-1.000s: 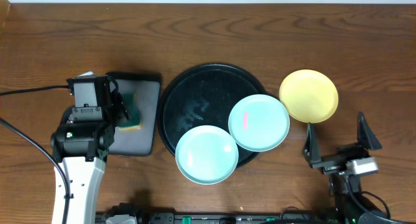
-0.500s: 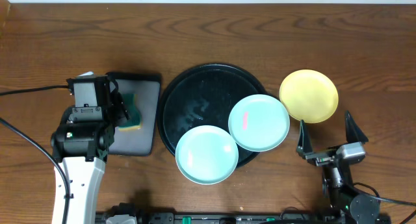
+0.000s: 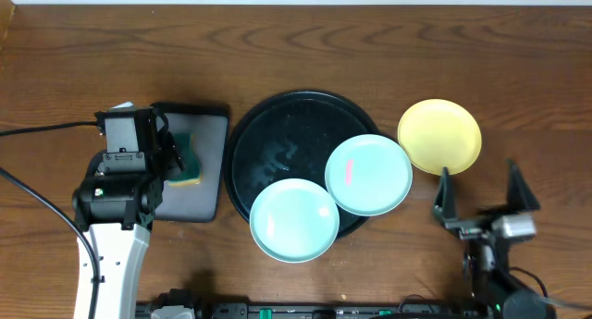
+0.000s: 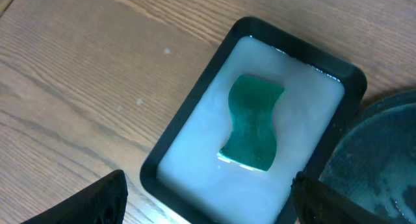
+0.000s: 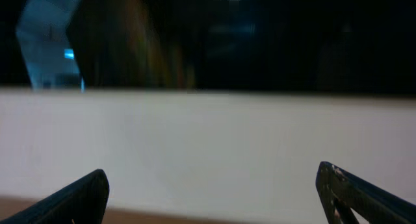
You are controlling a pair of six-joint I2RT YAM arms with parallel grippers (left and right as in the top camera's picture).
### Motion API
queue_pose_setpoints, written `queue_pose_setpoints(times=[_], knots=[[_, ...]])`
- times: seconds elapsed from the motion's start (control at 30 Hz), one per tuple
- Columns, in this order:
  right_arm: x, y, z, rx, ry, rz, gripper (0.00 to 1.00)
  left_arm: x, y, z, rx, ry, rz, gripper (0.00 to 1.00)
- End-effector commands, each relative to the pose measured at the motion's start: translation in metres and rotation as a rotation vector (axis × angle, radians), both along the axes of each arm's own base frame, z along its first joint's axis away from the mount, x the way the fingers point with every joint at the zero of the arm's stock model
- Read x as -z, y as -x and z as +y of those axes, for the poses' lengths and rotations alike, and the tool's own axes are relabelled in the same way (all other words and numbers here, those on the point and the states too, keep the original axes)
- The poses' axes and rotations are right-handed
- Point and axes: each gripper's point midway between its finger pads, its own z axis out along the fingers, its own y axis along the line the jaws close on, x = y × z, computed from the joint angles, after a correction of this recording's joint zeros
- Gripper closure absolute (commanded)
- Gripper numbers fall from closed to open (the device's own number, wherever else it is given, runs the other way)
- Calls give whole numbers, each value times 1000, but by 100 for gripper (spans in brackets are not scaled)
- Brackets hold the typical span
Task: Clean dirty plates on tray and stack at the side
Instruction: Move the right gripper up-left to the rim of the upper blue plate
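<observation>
The large round black tray (image 3: 282, 134) sits mid-table. One mint-blue plate (image 3: 368, 175) with a red smear rests on its right rim; another (image 3: 293, 220) overhangs its front edge. The yellow plate (image 3: 439, 136) lies on the table to the right of the tray. My left gripper (image 3: 165, 157) is open and empty above the small rectangular tray (image 4: 201, 152) that holds the green sponge (image 4: 252, 130). My right gripper (image 3: 479, 197) is open and empty, just in front of the yellow plate, fingers nearly level; its wrist view shows a pale wall (image 5: 208, 152).
The small rectangular tray (image 3: 208, 180) with the green sponge (image 3: 190, 162) lies left of the round tray, whose rim shows in the left wrist view (image 4: 383, 159). A cable (image 3: 46, 127) runs across the left table. The wooden table's front edge is near the right arm.
My right gripper swung left and tilted, then came back right and is held nearly level just in front of the yellow plate. The left arm and the plates have not moved.
</observation>
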Motion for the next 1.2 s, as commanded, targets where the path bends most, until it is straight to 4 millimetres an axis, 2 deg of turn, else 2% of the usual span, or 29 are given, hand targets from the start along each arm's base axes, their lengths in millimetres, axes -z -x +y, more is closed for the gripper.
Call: queue_pose_setpoints(times=[0.0, 0.23, 0.37, 0.5, 0.6, 0.73, 0.83, 0.93, 1.07, 1.17], knots=[[-11, 7, -3, 23, 6, -57, 1, -8, -2, 3, -12, -11, -17, 19], [-23, 11, 7, -39, 13, -92, 1, -8, -2, 3, -11, -11, -17, 19], [-28, -12, 10, -65, -18, 34, 1, -8, -2, 3, -11, -11, -17, 19], [-26, -44, 17, -76, 6, 296, 1, -8, -2, 3, -11, -11, -17, 19], [-24, -57, 22, -85, 23, 480, 1, -8, -2, 3, -11, -11, -17, 19], [-43, -77, 30, -103, 37, 581, 1, -8, -2, 3, -11, -11, -17, 19], [-62, -95, 46, -144, 51, 586, 1, -8, -2, 3, -11, -11, -17, 19], [-68, -112, 69, -195, 70, 611, 1, -8, -2, 3, -11, -11, -17, 19], [-53, -135, 99, -256, 100, 669, 1, -8, -2, 3, -11, -11, -17, 19], [-35, -141, 120, -315, 125, 712, 1, -8, -2, 3, -11, -11, -17, 19]])
